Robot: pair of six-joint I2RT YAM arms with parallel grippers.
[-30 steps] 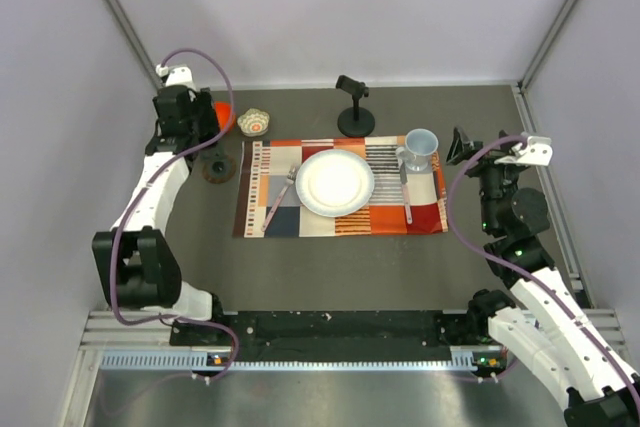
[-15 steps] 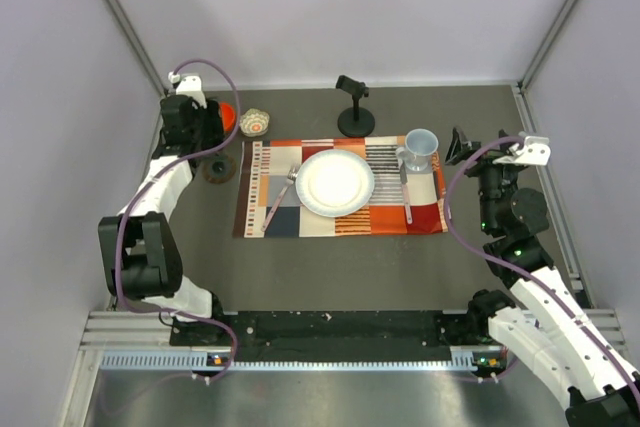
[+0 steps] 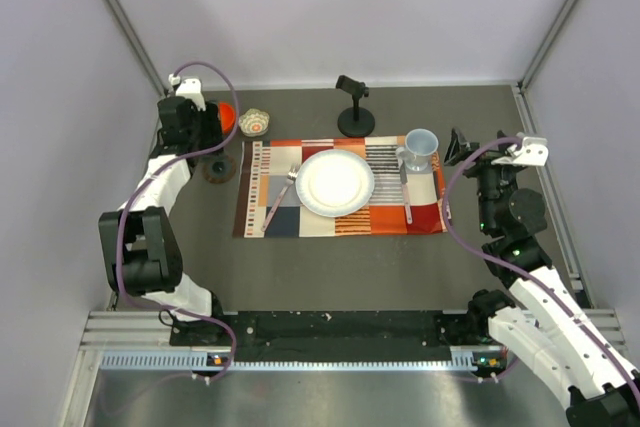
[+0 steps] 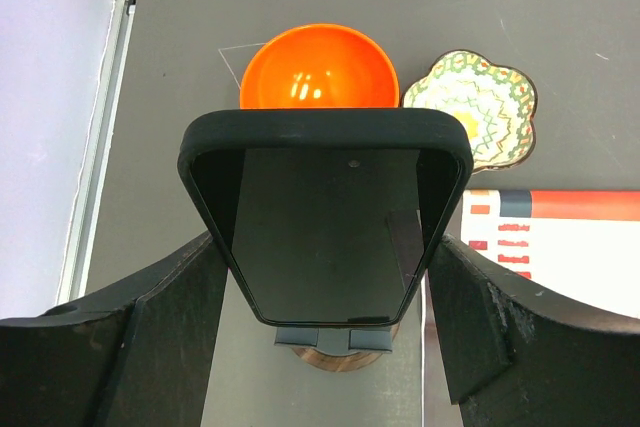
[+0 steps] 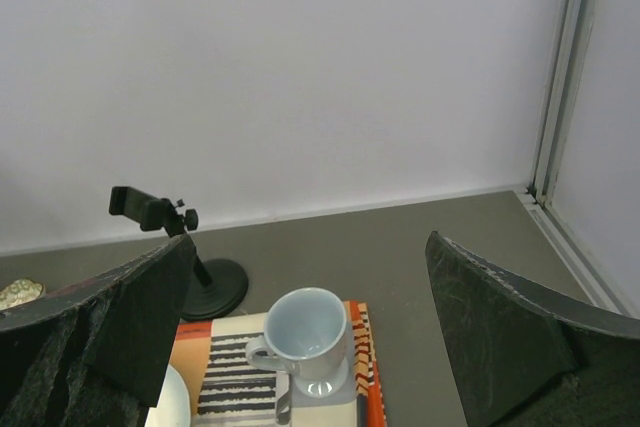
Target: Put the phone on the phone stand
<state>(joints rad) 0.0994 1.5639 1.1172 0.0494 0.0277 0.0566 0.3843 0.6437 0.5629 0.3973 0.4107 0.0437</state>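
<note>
1. Left tool (image 4: 322,243) grips the phone (image 4: 320,197), fingers touching both long edges; width of grip same as a second ago
2. Change: the left wrist has lowered slightly, then settled; barely any motion in the last half second
3. Phone's lower end meets the grey lip of the phone stand (image 4: 322,338), just under the tool; seated or only touching, cannot tell
4. Reading: placement nearly done, release likely next
5. Right tool (image 5: 308,247) spread wide, empty, unmoved, to the right of the mug (image 5: 305,332)
</note>
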